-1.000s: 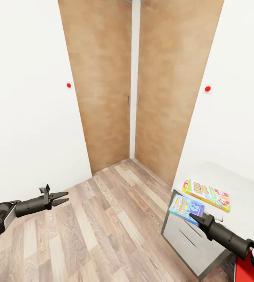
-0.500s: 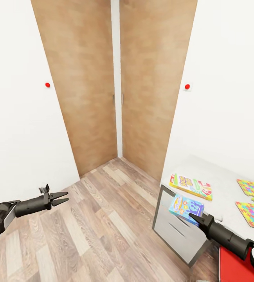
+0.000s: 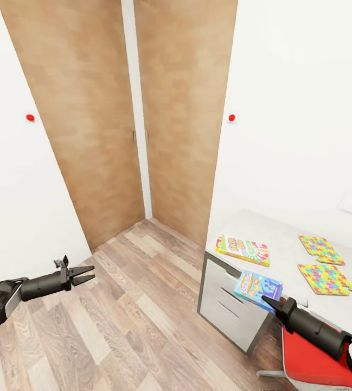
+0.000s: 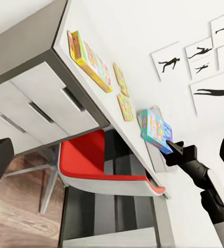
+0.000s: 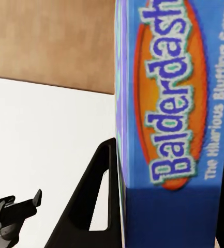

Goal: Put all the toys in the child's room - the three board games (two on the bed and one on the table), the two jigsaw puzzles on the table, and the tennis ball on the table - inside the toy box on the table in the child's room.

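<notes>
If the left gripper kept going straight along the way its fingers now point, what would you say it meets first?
The left gripper points across bare wood floor toward the desk. Its wrist view looks at the grey desk drawers and the red chair, so the drawer fronts seem the likeliest first contact, though depth is hard to judge.

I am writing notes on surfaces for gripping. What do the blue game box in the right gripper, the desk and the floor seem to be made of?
Balderdash box: probably glossy printed cardboard; sharp folded edges, colour print. It sits between the right gripper's fingers.
Desk: smooth matte white top over grey drawer fronts; possibly laminate or painted board.
Floor: wood-look planks with visible grain; real wood or laminate, cannot tell.
</notes>
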Controlling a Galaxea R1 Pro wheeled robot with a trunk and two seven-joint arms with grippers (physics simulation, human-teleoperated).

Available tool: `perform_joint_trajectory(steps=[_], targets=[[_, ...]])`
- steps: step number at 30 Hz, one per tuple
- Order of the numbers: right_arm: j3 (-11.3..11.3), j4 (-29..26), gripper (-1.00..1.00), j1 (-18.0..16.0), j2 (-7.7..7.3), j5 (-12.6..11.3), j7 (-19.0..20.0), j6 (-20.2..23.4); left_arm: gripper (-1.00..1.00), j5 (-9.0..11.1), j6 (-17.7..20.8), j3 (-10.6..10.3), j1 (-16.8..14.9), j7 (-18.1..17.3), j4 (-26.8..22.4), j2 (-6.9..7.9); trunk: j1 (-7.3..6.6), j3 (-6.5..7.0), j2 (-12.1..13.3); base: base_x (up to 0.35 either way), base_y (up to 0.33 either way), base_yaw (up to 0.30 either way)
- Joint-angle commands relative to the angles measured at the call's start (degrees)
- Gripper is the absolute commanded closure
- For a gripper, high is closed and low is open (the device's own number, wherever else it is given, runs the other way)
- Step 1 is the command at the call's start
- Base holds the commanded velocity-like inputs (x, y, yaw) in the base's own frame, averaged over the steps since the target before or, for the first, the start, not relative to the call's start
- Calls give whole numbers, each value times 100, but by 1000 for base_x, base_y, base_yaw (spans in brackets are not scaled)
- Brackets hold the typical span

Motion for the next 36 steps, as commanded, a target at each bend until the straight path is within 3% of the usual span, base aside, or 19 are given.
perform_joint_trajectory(steps=[1, 36], targets=[[-8, -1, 100, -8, 2, 51, 60, 27, -100, -2, 62, 4, -2, -22, -1, 2, 3, -14, -11, 0, 141, -262], [-8, 2, 100, -8, 2, 58, 57, 18, -100, -2, 59, 4, -5, -13, -1, 2, 3, -104, -11, 7, 19, -262]])
